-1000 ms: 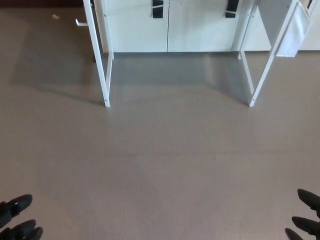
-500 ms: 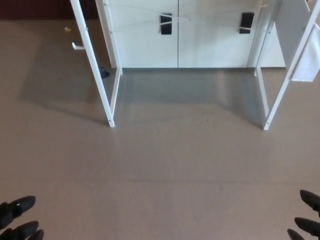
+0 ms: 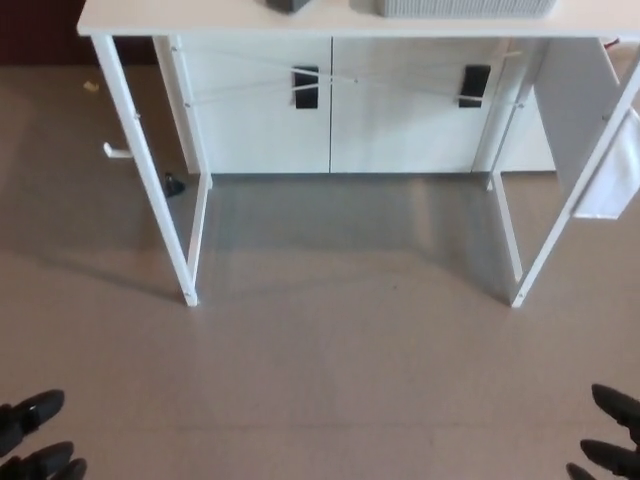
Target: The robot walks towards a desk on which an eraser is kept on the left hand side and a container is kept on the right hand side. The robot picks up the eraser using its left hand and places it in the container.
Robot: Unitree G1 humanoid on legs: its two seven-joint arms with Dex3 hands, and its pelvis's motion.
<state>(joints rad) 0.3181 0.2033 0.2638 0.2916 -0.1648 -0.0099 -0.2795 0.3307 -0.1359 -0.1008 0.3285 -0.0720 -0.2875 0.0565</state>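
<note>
A white desk (image 3: 200,18) stands ahead, its top edge just inside the upper border of the head view. On its left part a dark eraser (image 3: 288,5) shows only as a sliver at the frame's top. To its right, the lower part of a grey ribbed container (image 3: 465,7) is visible. My left hand (image 3: 35,438) sits at the bottom left corner, far below the desk, fingers apart and holding nothing. At the bottom right corner, my right hand (image 3: 610,432) also has its fingers apart and is empty.
The desk's white legs (image 3: 150,185) reach the grey floor at left and right (image 3: 515,295). Behind it is a white cabinet (image 3: 330,110) with two black handles. A white panel (image 3: 610,170) hangs at the desk's right side.
The whole picture has shifted downward: the camera has moved, so the desk top, eraser and container have come into view. Both hands keep their corners.
</note>
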